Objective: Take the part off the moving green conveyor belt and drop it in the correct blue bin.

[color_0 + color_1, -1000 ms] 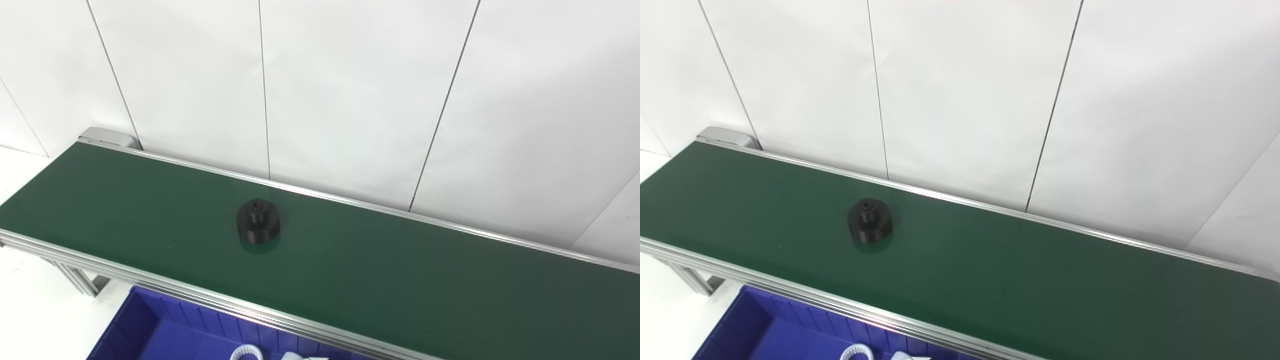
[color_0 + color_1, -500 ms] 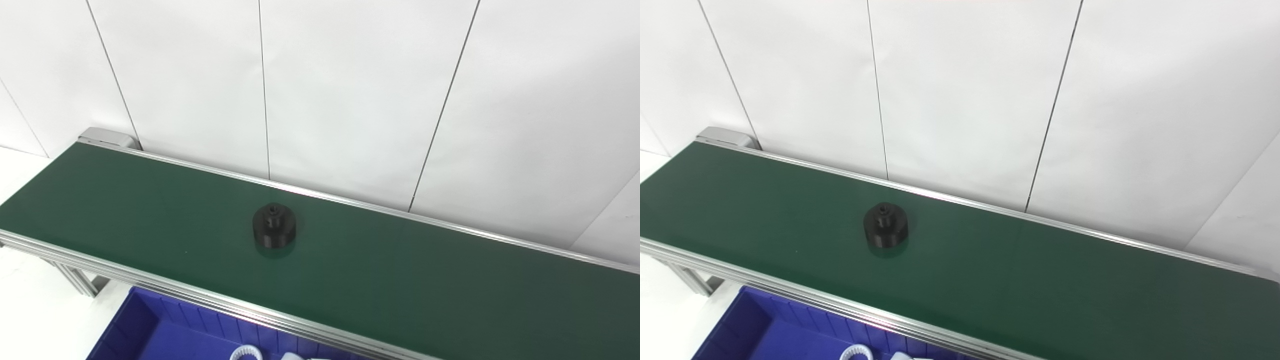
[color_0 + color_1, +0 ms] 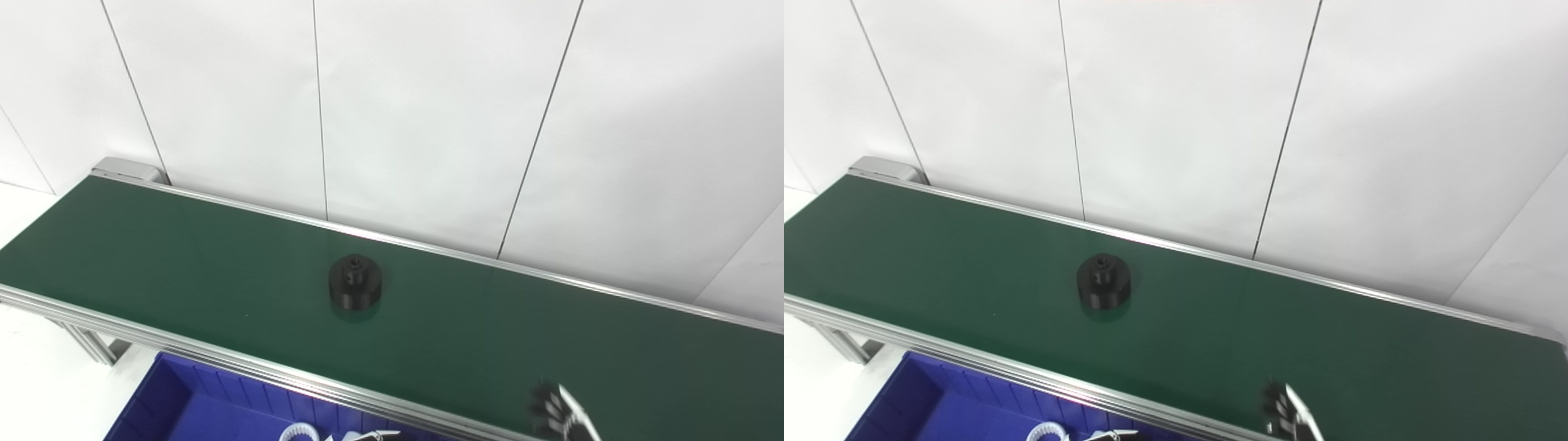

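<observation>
A black round part (image 3: 355, 283) with a small raised hub on top stands upright on the green conveyor belt (image 3: 184, 257), near its middle; it also shows in the right eye view (image 3: 1104, 282). The tips of my right hand (image 3: 560, 416) show blurred at the bottom edge, over the near side of the belt, well to the right of the part and apart from it. Only the fingertips (image 3: 1283, 410) show, so I cannot tell whether the hand is open or shut. The tips of my left hand just show at the bottom edge, over the blue bin.
A blue bin (image 3: 202, 404) sits below the belt's near rail at the bottom left, with white parts (image 3: 300, 433) in it. The belt's aluminium rails (image 3: 257, 367) run along both edges. A white panelled wall stands right behind the belt.
The black part has ridden to the right along the belt. The tips of my right hand have come into view at the bottom right. The camera has shifted slightly.
</observation>
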`<act>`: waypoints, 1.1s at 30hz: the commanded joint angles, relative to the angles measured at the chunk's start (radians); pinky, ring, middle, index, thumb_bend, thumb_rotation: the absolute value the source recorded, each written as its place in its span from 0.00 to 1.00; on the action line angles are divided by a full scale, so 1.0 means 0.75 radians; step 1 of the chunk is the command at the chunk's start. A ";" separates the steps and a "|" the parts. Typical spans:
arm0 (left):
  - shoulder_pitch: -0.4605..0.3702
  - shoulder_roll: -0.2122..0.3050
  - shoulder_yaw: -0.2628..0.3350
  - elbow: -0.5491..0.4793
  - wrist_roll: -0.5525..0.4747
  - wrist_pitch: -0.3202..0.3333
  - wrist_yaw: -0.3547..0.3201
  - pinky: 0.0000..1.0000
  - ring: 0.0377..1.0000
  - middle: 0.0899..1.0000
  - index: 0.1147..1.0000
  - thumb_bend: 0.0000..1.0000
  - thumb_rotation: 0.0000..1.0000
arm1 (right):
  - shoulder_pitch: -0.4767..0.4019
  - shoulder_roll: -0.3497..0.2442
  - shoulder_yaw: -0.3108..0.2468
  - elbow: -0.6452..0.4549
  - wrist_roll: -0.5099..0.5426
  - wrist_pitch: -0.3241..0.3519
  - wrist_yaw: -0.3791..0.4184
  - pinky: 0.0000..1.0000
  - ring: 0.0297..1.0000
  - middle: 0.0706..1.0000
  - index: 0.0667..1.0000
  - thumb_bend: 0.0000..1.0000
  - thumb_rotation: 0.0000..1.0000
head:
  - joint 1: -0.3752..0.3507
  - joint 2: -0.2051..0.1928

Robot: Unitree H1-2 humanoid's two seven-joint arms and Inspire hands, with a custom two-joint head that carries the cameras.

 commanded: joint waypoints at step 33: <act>0.047 0.053 0.131 -0.153 -0.033 -0.051 -0.211 0.84 0.89 0.92 0.90 0.71 0.81 | -0.952 0.156 0.071 0.367 -0.427 0.931 0.449 0.76 0.89 0.92 0.94 0.88 0.45 | -0.254 0.208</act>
